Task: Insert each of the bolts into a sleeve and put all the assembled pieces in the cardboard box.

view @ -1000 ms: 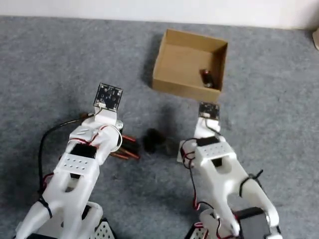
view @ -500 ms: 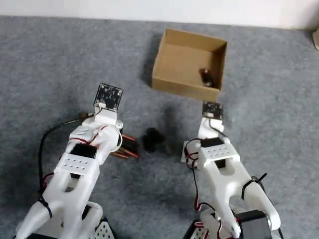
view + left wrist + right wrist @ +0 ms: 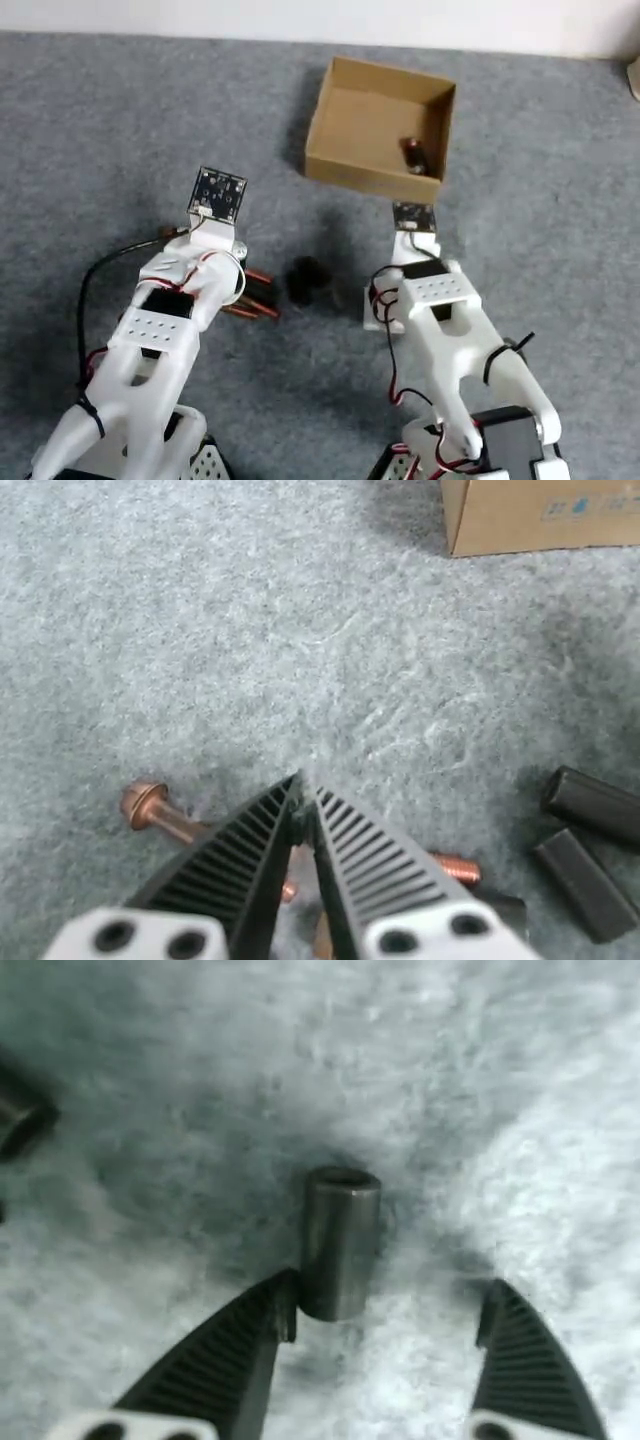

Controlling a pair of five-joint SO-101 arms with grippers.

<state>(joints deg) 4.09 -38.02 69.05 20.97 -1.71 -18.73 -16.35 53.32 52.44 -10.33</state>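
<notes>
Cardboard box [image 3: 368, 181]: one assembled piece [image 3: 416, 157] inside. Carpet [image 3: 150, 120]: two bolts [image 3: 150, 808] visible, possibly another hidden beneath the left gripper [image 3: 303, 815], fingers pressed together. Two sleeves [image 3: 590, 805] nearby. Right gripper [image 3: 390, 1310] spread around a third sleeve [image 3: 338, 1242].

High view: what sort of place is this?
Probably a robot test bench: left arm and right arm on a grey felt table, a box, loose bolts and sleeves.

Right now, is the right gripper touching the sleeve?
Cannot tell. Right wrist view: one of the fingers overlaps the sleeve edge; the other stands clearly apart.
</notes>
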